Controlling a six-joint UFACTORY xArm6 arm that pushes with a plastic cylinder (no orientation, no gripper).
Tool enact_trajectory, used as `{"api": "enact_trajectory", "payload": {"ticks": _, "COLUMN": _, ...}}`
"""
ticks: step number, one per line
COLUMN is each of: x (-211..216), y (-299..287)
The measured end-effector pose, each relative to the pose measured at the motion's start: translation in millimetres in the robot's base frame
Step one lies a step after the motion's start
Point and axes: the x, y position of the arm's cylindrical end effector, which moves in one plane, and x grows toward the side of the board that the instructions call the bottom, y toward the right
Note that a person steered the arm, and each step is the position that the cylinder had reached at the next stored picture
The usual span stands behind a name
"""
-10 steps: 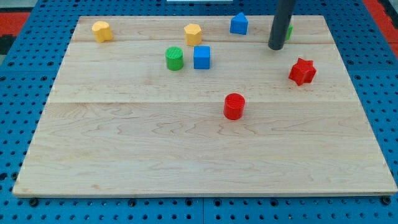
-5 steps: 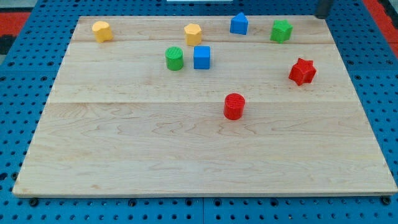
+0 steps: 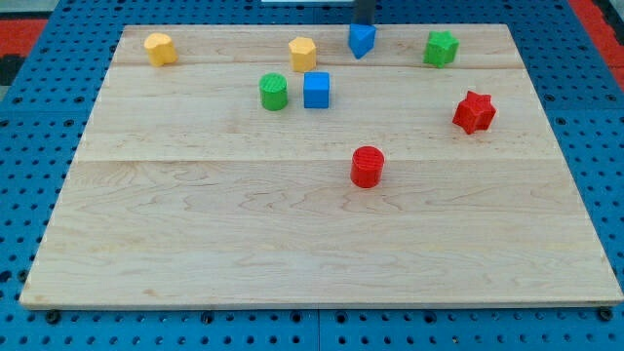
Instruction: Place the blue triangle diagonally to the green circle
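One high, near view angled down over the whole wooden board (image 3: 312, 234).

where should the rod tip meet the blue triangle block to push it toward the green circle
Contact the blue triangle block on its upper right face, coming from the view's top right. The green circle block lies lower left, past the yellow block. My tip sits just above the triangle at the board's top edge.

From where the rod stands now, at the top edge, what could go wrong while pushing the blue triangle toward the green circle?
My tip sits just above the blue triangle block, at the view's top. Pushed left, the triangle may strike the yellow block. Pushed down-left, it may hit the blue cube, which could then knock the green cylinder block. The triangle already looks turned, so it may slip sideways.
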Motion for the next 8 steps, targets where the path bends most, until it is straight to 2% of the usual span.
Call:
{"api": "enact_trajectory", "payload": {"ticks": 1, "x": 24.8, "y": 9.2}}
{"api": "enact_trajectory", "payload": {"ticks": 8, "x": 46.7, "y": 17.7}}
